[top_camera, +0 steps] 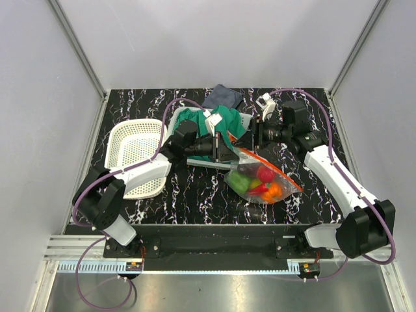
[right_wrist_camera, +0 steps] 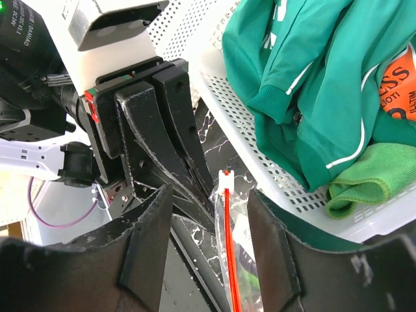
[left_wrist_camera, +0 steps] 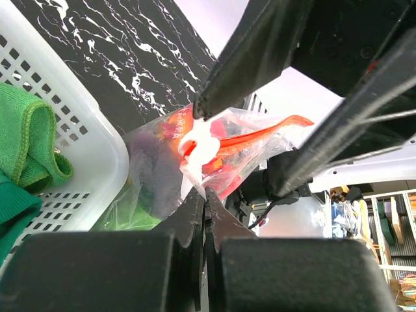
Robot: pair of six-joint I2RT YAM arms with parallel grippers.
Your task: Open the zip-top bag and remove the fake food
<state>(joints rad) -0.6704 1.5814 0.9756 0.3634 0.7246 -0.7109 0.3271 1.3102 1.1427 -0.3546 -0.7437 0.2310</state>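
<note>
Left gripper clamped tight, right gripper parted, tips facing.

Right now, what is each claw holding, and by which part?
The left claw pinches the zip-top bag at its mouth, by the zip strip; right claw straddles that strip, open, holding nothing.

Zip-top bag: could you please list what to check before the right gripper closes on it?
1. Left gripper pinches the zip-top bag: ok.
2. Zip strip lies between the fingers of the right gripper: ok.
3. Right gripper shut on the bag: not ok, open.
4. Fake food inside the bag: ok.
5. Mouth unzipped: cannot tell.
</note>
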